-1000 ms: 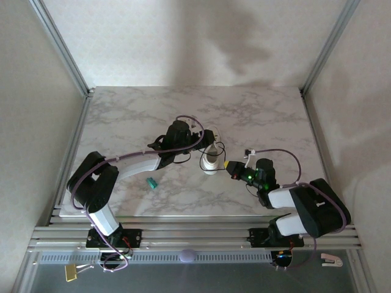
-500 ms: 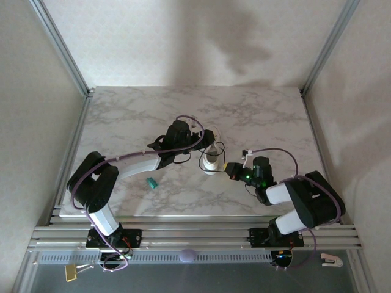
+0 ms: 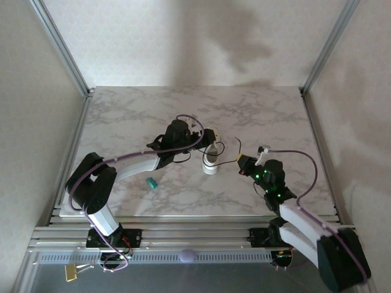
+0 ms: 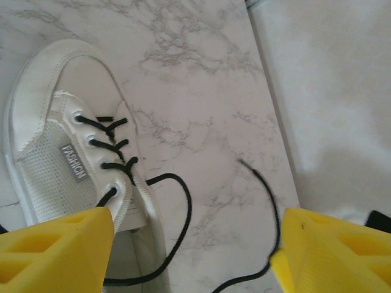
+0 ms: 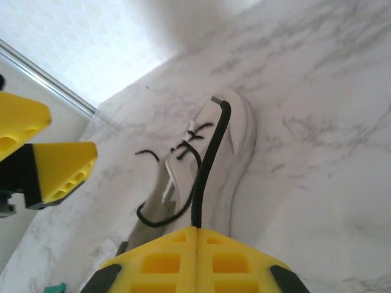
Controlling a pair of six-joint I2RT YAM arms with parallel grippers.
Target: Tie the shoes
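Observation:
The shoe [image 3: 211, 161] is a small white sneaker with black laces, lying mid-table. My right gripper [image 3: 244, 163] is just right of it, shut on one black lace [image 5: 208, 165]. That lace's free tip [image 5: 215, 98] sticks out beyond the shut pads [image 5: 197, 235]. My left gripper [image 3: 200, 145] hovers over the shoe's laced part, open. Its yellow fingers [image 4: 58, 247] straddle the shoe opening [image 4: 131, 256] and bare marble. The other lace loops loosely [image 4: 183, 210] out of the top eyelet onto the table. The side tag reads FASHION [image 4: 74, 161].
A tiny teal object [image 3: 151, 182] lies on the marble table [image 3: 134, 116] left of the shoe, under the left forearm. Aluminium frame posts [image 3: 61, 46] and white walls enclose the table. The rail [image 3: 195, 235] runs along the near edge.
My right gripper has moved right and a little farther from the shoe with the lace in it, and its arm has swung out. The left arm has hardly moved.

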